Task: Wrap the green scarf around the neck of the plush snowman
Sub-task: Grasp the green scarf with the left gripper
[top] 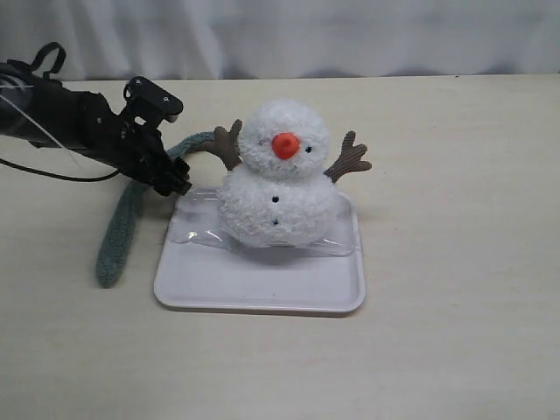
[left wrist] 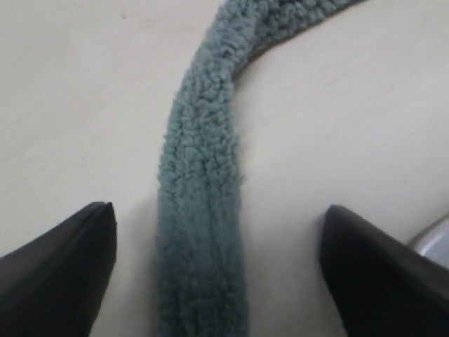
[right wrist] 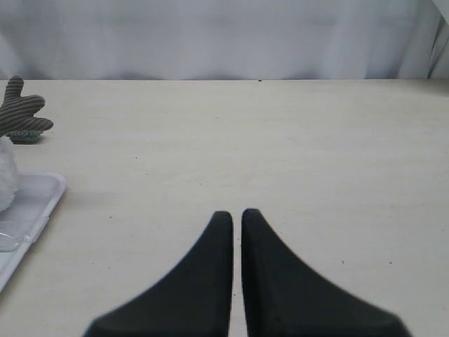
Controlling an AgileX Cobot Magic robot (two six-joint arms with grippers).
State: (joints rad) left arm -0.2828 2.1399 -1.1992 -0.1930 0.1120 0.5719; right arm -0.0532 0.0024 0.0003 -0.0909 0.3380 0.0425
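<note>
Trailing scarf [top: 118, 236]: lay on the table [top: 455, 262] along the left edge of the tray [top: 262, 293]. One rounded end sat near the tray's front corner, and the strip ran back under the left gripper [top: 178, 182] and on behind the snowman [top: 278, 197].
Snowman's place: stood upright on the back half of the tray, on clear plastic [top: 197, 223], nose to the exterior camera.
Snowman's neck [top: 276, 175]: uncovered in front.
Left gripper's jaws: spread wide and low, one fingertip [left wrist: 70, 260] on each side of the scarf [left wrist: 203, 210], neither touching it.
Right gripper [right wrist: 236, 214]: jaws pressed together on nothing, above bare table right of the tray.
Twig arm [right wrist: 21, 112]: a scrap of green showed just beneath it in the right wrist view.
</note>
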